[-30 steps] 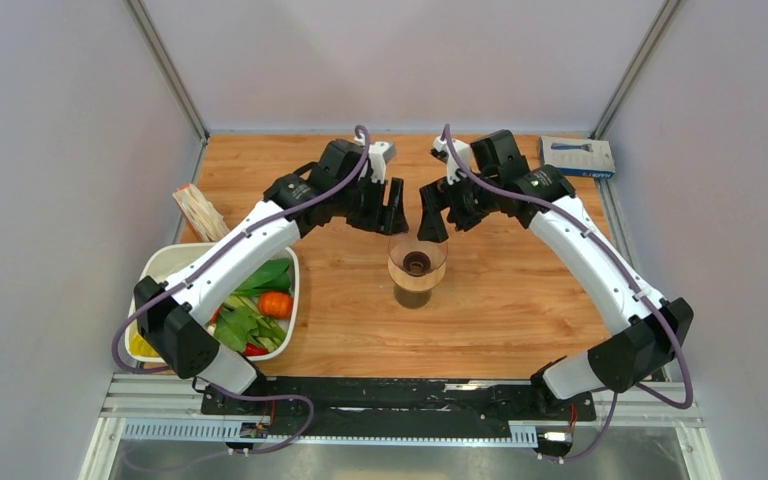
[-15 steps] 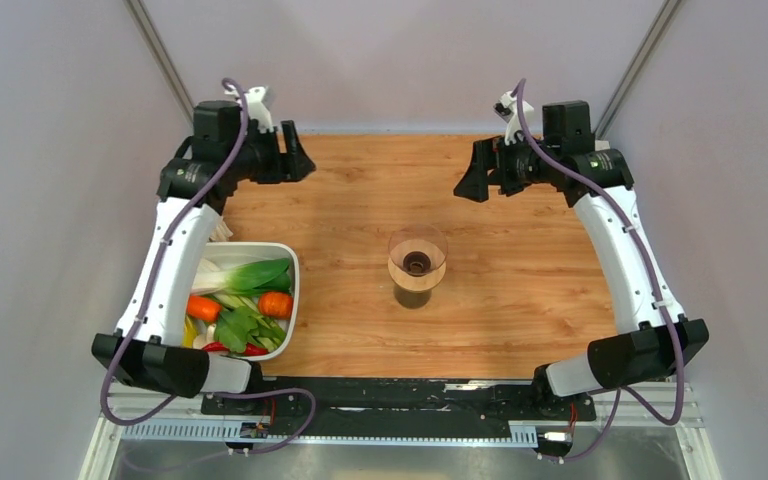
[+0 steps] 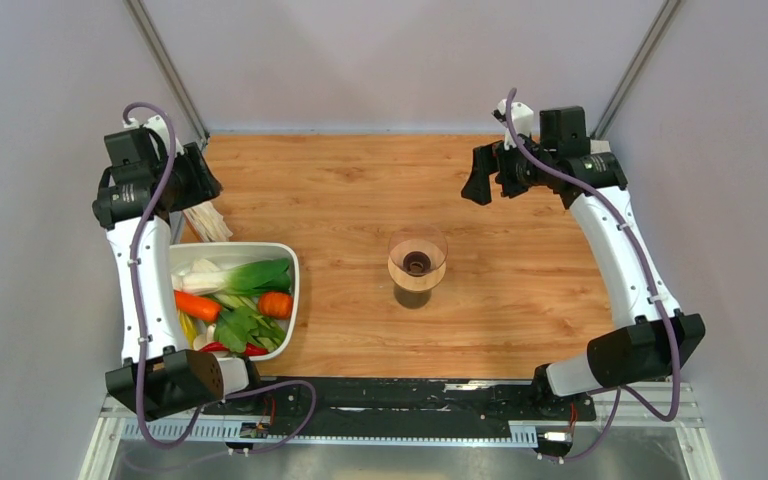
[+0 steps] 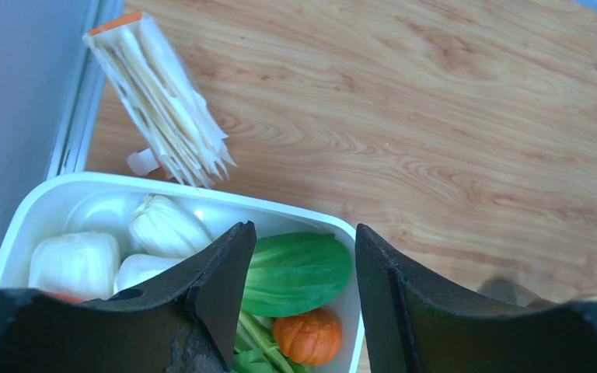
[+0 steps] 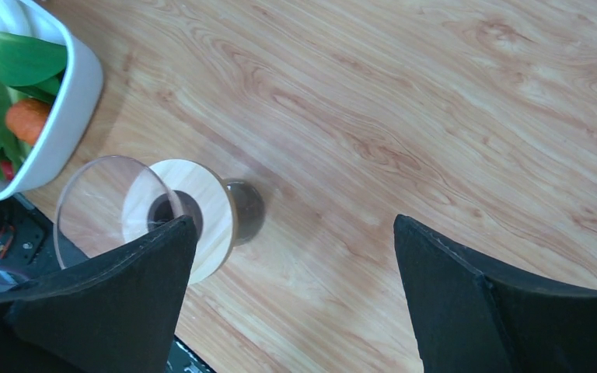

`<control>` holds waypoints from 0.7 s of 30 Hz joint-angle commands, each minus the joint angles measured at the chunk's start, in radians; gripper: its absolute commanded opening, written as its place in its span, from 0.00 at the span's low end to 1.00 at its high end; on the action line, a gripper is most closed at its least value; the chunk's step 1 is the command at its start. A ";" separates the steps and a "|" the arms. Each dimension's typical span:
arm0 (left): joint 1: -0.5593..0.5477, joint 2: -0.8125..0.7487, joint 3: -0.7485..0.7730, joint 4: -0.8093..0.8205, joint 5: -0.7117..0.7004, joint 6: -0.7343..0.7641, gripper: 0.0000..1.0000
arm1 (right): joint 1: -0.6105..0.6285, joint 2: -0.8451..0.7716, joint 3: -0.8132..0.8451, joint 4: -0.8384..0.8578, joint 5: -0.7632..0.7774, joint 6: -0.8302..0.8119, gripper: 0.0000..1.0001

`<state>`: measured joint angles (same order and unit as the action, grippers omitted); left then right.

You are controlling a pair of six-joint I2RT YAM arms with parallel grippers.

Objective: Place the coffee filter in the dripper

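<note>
Wrist cams are showing less than top cam. Left gripper (image 4: 301,260) is gaping, nothing btwn fingers, hanging over white tub (image 4: 202,198) of veg, w/ coffee filter (image 4: 163,101) stack standing just beyond, at table's left edge. Right gripper (image 5: 291,233) is spread wide, empty, looking down on dripper (image 5: 148,214), which is sitting atop brown cup (image 5: 246,211) mid-table. Wood table (image 3: 340,190) is sitting btwn pale grey walls (image 3: 410,60).

No text, label, brand, number or sign can be read in any of the views.
</note>
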<state>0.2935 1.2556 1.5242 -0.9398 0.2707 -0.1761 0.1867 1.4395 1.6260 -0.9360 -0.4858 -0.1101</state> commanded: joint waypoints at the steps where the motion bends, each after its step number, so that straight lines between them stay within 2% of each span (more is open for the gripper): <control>1: 0.026 0.019 -0.007 0.021 -0.105 -0.011 0.58 | 0.000 0.008 -0.028 0.072 0.075 -0.066 1.00; 8: 0.028 0.075 -0.010 0.089 -0.256 -0.021 0.47 | 0.000 -0.042 -0.166 0.176 0.105 -0.100 1.00; 12: 0.029 0.128 0.013 0.122 -0.288 -0.012 0.40 | 0.000 -0.078 -0.253 0.254 0.078 -0.082 1.00; 21: 0.040 0.290 0.102 0.205 -0.339 0.001 0.34 | 0.001 -0.052 -0.270 0.269 0.101 -0.045 1.00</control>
<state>0.3161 1.5028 1.5528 -0.8093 -0.0292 -0.1802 0.1867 1.4040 1.3510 -0.7273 -0.3935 -0.1745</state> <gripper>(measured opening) 0.346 0.998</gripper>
